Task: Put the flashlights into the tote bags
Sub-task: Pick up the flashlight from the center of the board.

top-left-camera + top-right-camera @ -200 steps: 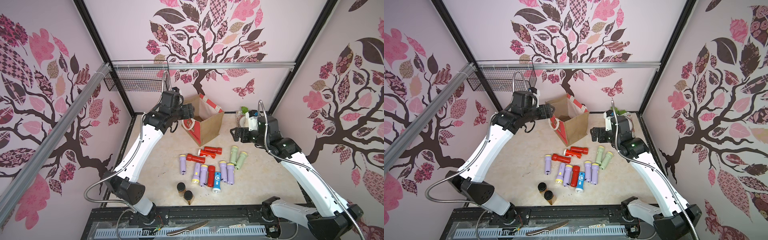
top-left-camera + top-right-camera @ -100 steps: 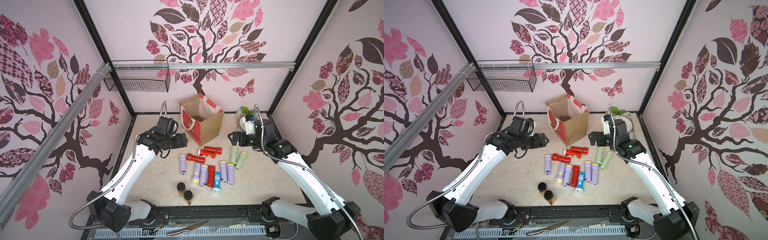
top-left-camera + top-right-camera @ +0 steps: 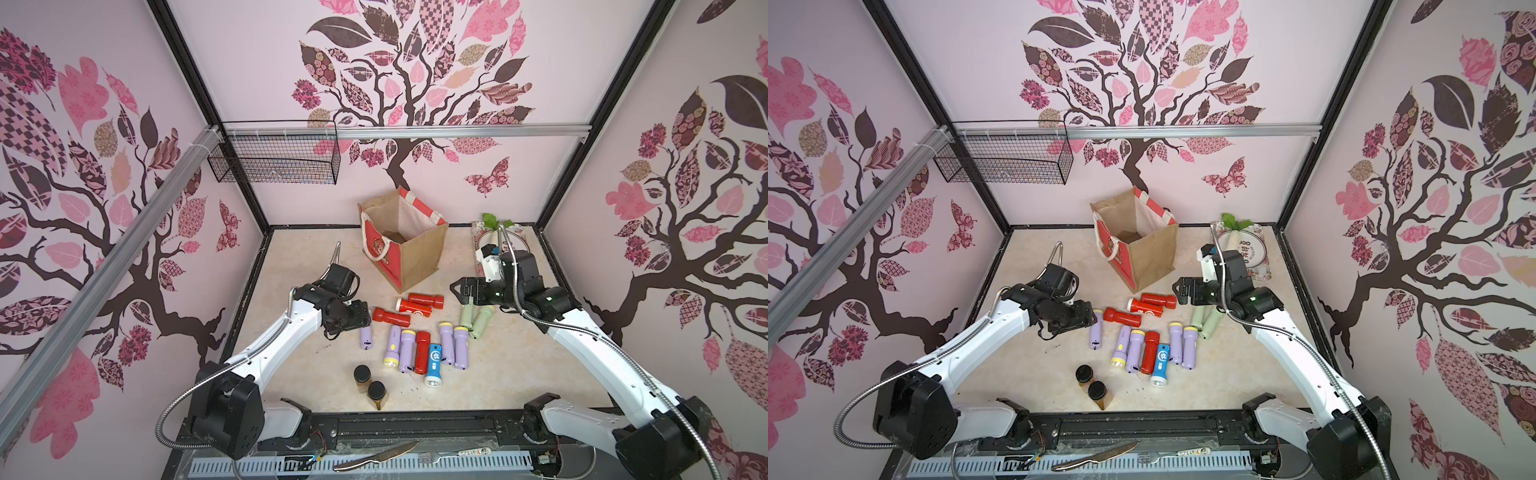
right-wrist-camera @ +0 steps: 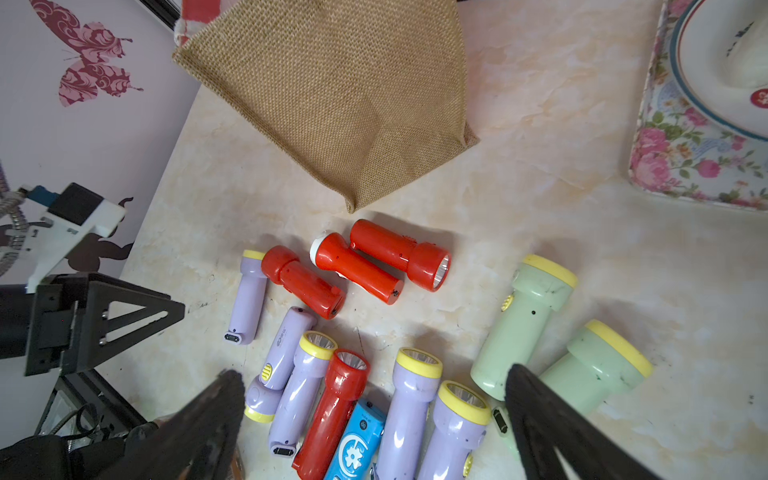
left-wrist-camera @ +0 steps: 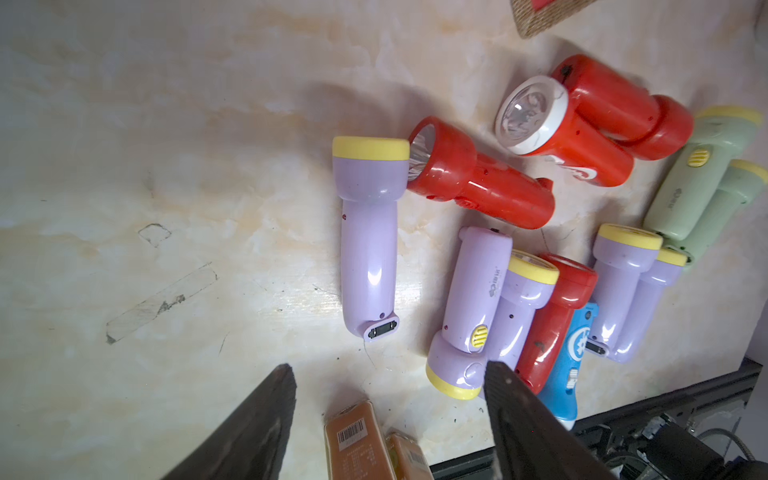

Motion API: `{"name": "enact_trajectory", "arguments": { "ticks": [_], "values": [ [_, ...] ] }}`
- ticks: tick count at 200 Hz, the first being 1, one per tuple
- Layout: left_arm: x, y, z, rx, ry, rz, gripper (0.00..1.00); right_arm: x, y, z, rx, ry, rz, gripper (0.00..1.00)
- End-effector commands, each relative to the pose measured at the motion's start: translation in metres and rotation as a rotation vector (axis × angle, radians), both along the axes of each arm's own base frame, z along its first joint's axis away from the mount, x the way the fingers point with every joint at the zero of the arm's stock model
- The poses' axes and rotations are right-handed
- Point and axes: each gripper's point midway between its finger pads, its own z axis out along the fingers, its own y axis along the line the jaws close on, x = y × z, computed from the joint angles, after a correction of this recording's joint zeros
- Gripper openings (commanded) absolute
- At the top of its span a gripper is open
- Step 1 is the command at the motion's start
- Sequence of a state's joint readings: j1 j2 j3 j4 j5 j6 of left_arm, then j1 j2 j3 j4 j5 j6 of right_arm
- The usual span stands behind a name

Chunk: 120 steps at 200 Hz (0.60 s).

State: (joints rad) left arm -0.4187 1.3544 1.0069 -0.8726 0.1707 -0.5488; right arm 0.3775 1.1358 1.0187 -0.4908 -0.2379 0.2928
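- The left gripper (image 5: 390, 370) has its fingers apart with nothing between them. It hangs low over the marble-look tabletop (image 3: 311, 266) at the left edge of the flashlight cluster, fingers pointing toward it.
- The left arm (image 3: 270, 338) reaches in from the front left corner, bent at the elbow.
- The right gripper (image 4: 374, 374) has its fingers spread wide and is empty. It hovers above the far ends of the pale green pair.
- The right arm (image 3: 590, 345) stretches in from the front right corner.
- The flashlights all lie on the tabletop, twelve counted:
  - four red flashlights (image 3: 390, 318)
  - five lilac flashlights (image 3: 407, 349) with yellow rings
  - two pale green flashlights (image 3: 482, 322)
  - one blue flashlight (image 3: 434, 361) with a white emblem
- The single lilac one (image 5: 368, 232) lies nearest the left gripper, apart from the fingers. Its yellow ring touches the lens of a red one.
- One tote bag (image 3: 419, 262) stands upright behind the cluster, mouth open. Its inside is shadowed and its contents cannot be told.
- Two brown jars (image 3: 362, 375) with black lids stand side by side in front of the cluster.
- One floral tray (image 4: 665, 166) carries a plate at the back right.
- One wire basket (image 3: 274, 160) hangs on the rail at the back left.
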Motion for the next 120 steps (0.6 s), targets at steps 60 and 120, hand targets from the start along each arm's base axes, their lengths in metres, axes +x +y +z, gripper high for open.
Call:
{"name": "enact_trajectory", "arguments": {
  "ticks": [60,120],
  "values": [
    [0.009,0.0,-0.059,0.037,0.063,0.01,0.69,-0.007,0.013,-0.002,0.062,-0.029,0.065,1.0],
    [0.003,0.001,-0.092,0.053,0.117,0.017,0.66,-0.005,0.013,-0.003,0.063,-0.03,0.063,1.0]
  ]
}}
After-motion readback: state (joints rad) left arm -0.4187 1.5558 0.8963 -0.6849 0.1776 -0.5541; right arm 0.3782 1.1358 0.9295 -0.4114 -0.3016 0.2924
